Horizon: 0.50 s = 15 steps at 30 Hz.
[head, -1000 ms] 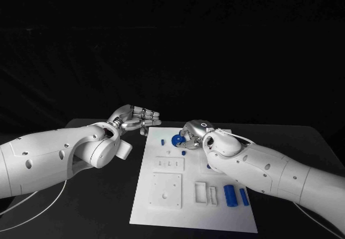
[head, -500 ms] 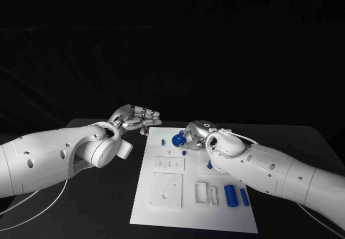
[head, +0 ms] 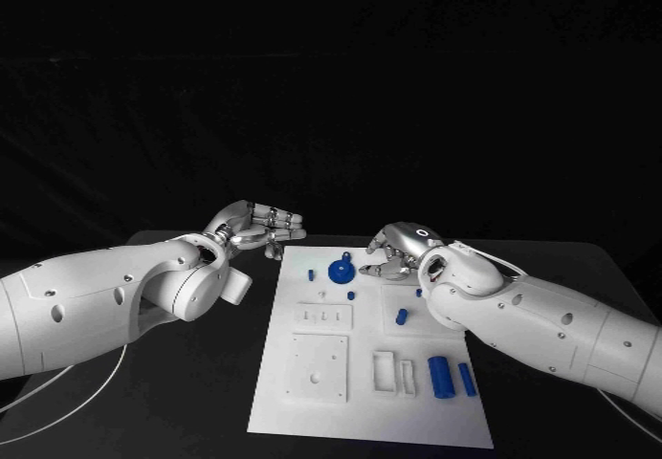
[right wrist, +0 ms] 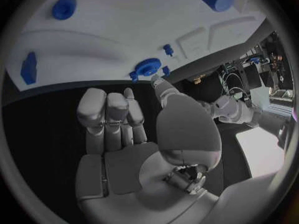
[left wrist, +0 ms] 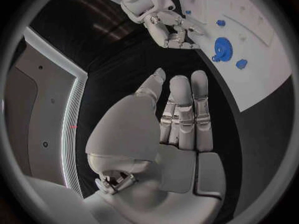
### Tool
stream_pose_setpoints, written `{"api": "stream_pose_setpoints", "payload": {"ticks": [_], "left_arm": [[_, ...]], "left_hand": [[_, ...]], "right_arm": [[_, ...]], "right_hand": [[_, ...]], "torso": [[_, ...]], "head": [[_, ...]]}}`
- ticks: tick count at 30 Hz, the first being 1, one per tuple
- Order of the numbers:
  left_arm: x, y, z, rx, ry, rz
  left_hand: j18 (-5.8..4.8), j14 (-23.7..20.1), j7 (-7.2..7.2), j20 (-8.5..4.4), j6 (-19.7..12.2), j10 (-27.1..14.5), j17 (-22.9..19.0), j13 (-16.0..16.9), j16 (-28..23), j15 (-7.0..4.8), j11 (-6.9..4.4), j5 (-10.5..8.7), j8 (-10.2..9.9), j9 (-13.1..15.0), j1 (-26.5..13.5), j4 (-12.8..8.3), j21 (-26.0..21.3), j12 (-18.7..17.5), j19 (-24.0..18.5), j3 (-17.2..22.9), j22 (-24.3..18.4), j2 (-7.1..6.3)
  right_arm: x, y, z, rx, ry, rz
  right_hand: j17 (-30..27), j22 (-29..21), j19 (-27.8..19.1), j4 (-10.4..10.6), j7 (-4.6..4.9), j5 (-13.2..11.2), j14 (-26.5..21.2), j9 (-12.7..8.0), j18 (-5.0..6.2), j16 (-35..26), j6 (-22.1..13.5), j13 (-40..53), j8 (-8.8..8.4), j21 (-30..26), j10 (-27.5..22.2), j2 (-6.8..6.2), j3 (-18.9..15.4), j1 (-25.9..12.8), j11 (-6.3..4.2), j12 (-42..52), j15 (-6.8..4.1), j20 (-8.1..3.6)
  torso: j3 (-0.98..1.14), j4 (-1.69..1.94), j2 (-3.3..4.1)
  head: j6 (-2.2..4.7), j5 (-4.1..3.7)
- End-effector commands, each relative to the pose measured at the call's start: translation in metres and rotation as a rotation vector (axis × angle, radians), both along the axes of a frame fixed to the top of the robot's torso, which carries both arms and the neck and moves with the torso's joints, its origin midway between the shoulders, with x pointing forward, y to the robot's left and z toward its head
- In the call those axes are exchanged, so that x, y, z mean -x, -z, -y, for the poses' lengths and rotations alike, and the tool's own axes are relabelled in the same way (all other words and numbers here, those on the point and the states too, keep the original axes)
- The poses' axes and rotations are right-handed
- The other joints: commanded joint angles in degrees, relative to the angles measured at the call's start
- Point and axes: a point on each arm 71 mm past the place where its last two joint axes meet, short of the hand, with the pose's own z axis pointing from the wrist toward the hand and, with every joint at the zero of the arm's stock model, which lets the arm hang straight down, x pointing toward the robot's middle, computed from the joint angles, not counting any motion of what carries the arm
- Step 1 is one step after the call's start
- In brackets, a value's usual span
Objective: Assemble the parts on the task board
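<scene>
The right robot hand (head: 397,251) has drawn back rightward off the blue gear (head: 341,269), which now stands uncovered near the far end of the white task board (head: 359,421) on the black desk (head: 193,402). Its fingers are apart, holding nothing. The left robot hand (head: 262,229) stays beside the board's far left corner, fingers loosely curled, empty. Two blue cylinders (head: 442,376) lie at the near right

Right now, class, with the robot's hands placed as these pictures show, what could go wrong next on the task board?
1. The right hand hangs close beside the blue gear; a careless sweep could knock it.
2. The two blue cylinders lie loose near the task board edge; a passing arm might roll them off.
3. The left hand sits off the board, so reaching in could crowd the right.
</scene>
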Motion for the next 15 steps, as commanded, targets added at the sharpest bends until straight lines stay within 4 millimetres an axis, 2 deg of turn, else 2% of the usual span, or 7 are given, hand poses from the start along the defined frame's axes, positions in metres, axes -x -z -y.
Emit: {"api": "stream_pose_setpoints", "payload": {"ticks": [1,2,7,10,12,13,15], "left_arm": [[-0.001,-0.003,0.000,0.008,0.004,0.019],[-0.001,-0.003,-0.001,0.008,0.003,0.019],[-0.003,-0.004,-0.005,0.016,-0.011,0.033],[-0.004,-0.004,-0.007,0.021,-0.017,0.041],[-0.005,-0.004,-0.009,0.024,-0.022,0.046],[-0.005,-0.005,-0.009,0.025,-0.023,0.047],[-0.006,-0.005,-0.010,0.026,-0.025,0.049]], "left_hand": [[-0.29,0.12,-0.02,-0.12,-0.18,-0.38,0.07,0.06,0.35,-0.06,-0.03,0.13,-0.06,0.01,0.30,-0.09,-0.31,0.14,0.34,0.12,0.09,0.00],[-0.29,0.12,-0.02,-0.12,-0.18,-0.38,0.07,0.06,0.35,-0.06,-0.03,0.13,-0.06,0.01,0.30,-0.09,-0.31,0.14,0.34,0.12,0.09,0.00],[-0.15,-0.02,0.36,0.18,-0.19,1.22,-0.11,0.05,0.15,0.44,0.30,0.15,-0.05,0.00,0.34,-0.20,-0.56,0.13,0.35,0.19,0.11,0.30],[0.08,0.07,0.34,0.31,-0.34,2.86,-0.08,0.03,0.29,0.54,0.15,0.25,-0.06,0.00,0.32,-0.34,-0.55,0.11,0.46,0.39,0.18,0.64],[0.26,0.04,0.40,0.49,-0.40,3.45,-0.08,0.03,0.36,0.70,0.14,0.29,-0.06,0.00,0.22,-0.49,-0.58,0.12,0.49,0.52,0.23,0.72],[0.28,0.03,0.40,0.51,-0.40,3.63,-0.08,0.03,0.37,0.72,0.12,0.29,-0.06,0.00,0.20,-0.51,-0.59,0.11,0.49,0.56,0.24,0.74],[0.45,-0.01,0.45,0.72,-0.44,5.37,-0.07,0.02,0.45,1.01,0.00,0.33,-0.06,0.00,-0.03,-0.52,-0.59,0.09,0.50,0.89,0.31,0.82]], "right_arm": [[0.003,-0.012,0.011,-0.113,-0.061,-0.040],[0.003,-0.013,0.013,-0.120,-0.063,-0.044],[0.002,-0.025,0.051,-0.206,-0.090,-0.104],[0.000,-0.027,0.068,-0.241,-0.096,-0.123],[-0.003,-0.027,0.082,-0.262,-0.097,-0.130],[-0.003,-0.027,0.086,-0.267,-0.096,-0.132],[-0.005,-0.027,0.096,-0.278,-0.091,-0.137]], "right_hand": [[0.09,2.81,3.51,-0.84,0.02,1.90,-0.06,-0.01,0.87,-0.27,-0.35,0.17,-0.19,0.06,0.02,1.03,-2.61,1.88,0.40,0.50,0.46,0.57],[0.13,2.87,3.50,-1.23,0.04,2.08,-0.06,-0.01,0.87,-0.25,-0.35,0.17,-0.18,0.11,0.01,0.85,-2.76,2.36,0.37,0.50,0.43,0.53],[0.45,3.22,3.40,-5.33,0.11,6.75,-0.10,-0.01,0.53,-0.21,0.16,0.27,-0.19,0.14,-0.05,1.46,-2.35,5.23,0.40,0.61,0.45,0.59],[0.99,3.42,3.24,-8.12,0.22,9.03,-0.15,-0.01,0.17,0.04,0.34,1.29,-0.21,-0.07,0.51,2.03,-2.38,6.01,0.52,2.01,0.57,0.68],[1.50,3.72,3.24,-10.15,0.22,10.57,-0.14,-0.02,-0.02,0.26,0.30,1.60,-0.24,0.00,0.62,2.69,-3.29,5.84,0.57,2.39,0.57,0.59],[1.68,3.84,3.24,-10.98,0.26,10.73,-0.13,-0.01,-0.05,0.31,0.24,1.75,-0.21,-0.04,0.71,3.04,-3.59,5.74,0.56,2.57,0.55,0.58],[2.10,4.23,3.28,-12.60,0.24,10.85,-0.08,-0.02,-0.08,0.37,0.21,1.87,-0.25,-0.02,0.73,3.62,-4.13,5.34,0.53,2.63,0.54,0.59]], "torso": [[0.24,-0.60,-0.26],[0.25,-0.63,-0.27],[0.60,-1.62,-0.67],[0.74,-1.95,-0.81],[1.03,-2.32,-0.90],[1.05,-2.35,-0.92],[1.29,-2.61,-0.97]], "head": [[0.22,0.11],[0.24,0.12],[0.77,0.33],[0.83,0.58],[0.76,0.96],[0.71,1.02],[0.64,1.24]]}}
